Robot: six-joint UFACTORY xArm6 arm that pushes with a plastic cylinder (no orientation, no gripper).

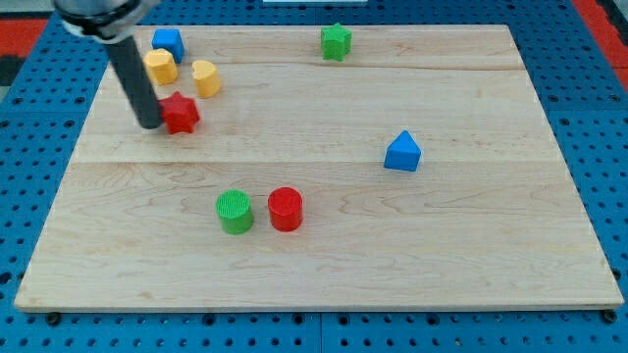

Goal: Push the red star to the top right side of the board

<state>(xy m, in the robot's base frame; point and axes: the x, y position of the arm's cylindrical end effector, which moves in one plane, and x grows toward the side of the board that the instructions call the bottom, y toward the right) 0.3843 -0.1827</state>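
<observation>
The red star [182, 114] lies on the wooden board [324, 255] at the upper left. My tip [149, 125] rests on the board right at the star's left side, touching it or nearly so. The dark rod rises from there toward the view's top left. Just above the star sit two yellow blocks, one [161, 67] to the left and one [205, 77] to the right, with a blue block [169, 42] behind them at the board's top edge.
A green star [337, 41] sits at the top centre. A blue triangular block [402, 152] lies right of centre. A green cylinder [235, 212] and a red cylinder [286, 209] stand side by side below centre.
</observation>
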